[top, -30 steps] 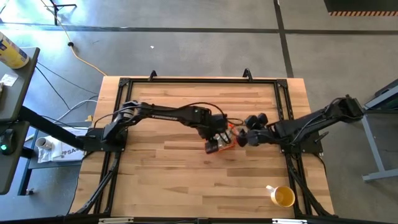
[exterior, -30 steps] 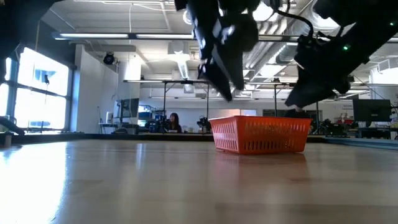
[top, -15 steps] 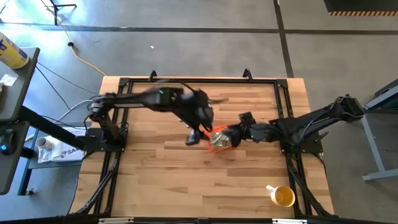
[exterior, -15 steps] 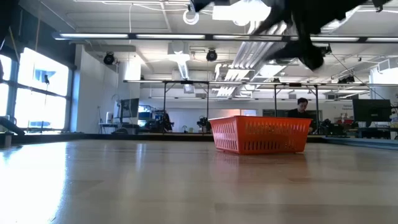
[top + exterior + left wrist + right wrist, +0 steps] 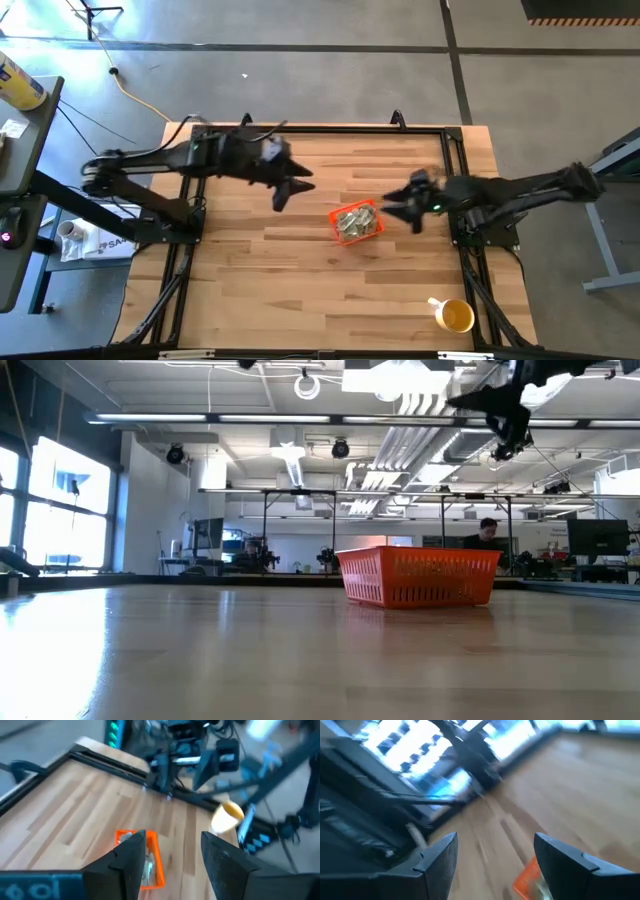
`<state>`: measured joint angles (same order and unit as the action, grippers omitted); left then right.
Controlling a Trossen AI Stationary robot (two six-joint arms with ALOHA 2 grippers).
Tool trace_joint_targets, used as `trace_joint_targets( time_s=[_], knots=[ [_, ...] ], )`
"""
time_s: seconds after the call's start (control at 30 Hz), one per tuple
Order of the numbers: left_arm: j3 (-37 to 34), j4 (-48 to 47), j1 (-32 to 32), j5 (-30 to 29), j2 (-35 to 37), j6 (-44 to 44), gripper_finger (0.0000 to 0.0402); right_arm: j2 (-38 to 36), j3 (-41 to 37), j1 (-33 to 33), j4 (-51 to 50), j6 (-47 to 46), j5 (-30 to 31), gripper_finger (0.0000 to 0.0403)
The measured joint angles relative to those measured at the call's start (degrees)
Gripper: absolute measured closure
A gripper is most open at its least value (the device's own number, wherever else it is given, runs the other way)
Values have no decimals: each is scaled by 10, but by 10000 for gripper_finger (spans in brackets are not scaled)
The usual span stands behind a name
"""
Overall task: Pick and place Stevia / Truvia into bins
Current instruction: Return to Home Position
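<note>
The orange bin point(image 5: 379, 224) rests on its base at the table's middle, with several pale green and white Stevia packets point(image 5: 352, 222) piled inside. It also shows in the low view point(image 5: 420, 577), the left wrist view point(image 5: 157, 865) and the right wrist view point(image 5: 527, 877). My left gripper point(image 5: 293, 189) point(image 5: 172, 840) is open and empty, in the air to the left of the bin. My right gripper point(image 5: 402, 212) point(image 5: 495, 842) is open and empty, in the air just right of the bin.
A yellow-and-white cup point(image 5: 455, 316) stands near the table's front right corner; it also shows in the left wrist view point(image 5: 226, 816). A black frame point(image 5: 320, 130) runs along the table's edges. Bare wood lies in front of the bin.
Both grippers were over the bin a second ago. My left gripper has swung up and away toward the table's left and far side. My right gripper has drawn back toward the right edge. The bin has stayed in place, its packets now uncovered.
</note>
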<state>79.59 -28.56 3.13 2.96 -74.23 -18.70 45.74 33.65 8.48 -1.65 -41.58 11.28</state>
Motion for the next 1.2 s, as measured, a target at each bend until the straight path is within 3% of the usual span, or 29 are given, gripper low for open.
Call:
trace_joint_targets(
  time_s=[0.13, 0.23, 0.33, 0.4, 0.5, 0.63, 0.73, 1.03, 1.2],
  knots=[
    [-124, 74, -20, -76, 86, -53, 185, -125, -37, -45, -10, 85, -33, 151],
    [-186, 59, -24, -109, 131, -81, 188, -202, -52, -63, -62, 131, -36, 151],
    [-225, 20, -24, -115, 165, -178, 187, -268, -57, -75, -158, 134, 12, 151],
    [-247, 22, -25, -113, 179, -225, 185, -304, -58, -78, -211, 88, 45, 151],
    [-270, 87, -49, -104, 182, -180, 184, -342, -58, -77, -232, 81, 35, 151],
    [-294, 199, -72, -91, 182, -117, 185, -373, -57, -77, -226, 153, -50, 151],
    [-328, 258, -77, -85, 182, -92, 185, -392, -63, -77, -233, 157, -72, 151],
    [-481, 471, -76, 14, 206, -74, 186, -454, -139, -77, -207, 132, -90, 151],
    [-553, 491, -76, -7, 252, -101, 186, -456, -145, -77, -196, 121, -89, 151]
  ],
)
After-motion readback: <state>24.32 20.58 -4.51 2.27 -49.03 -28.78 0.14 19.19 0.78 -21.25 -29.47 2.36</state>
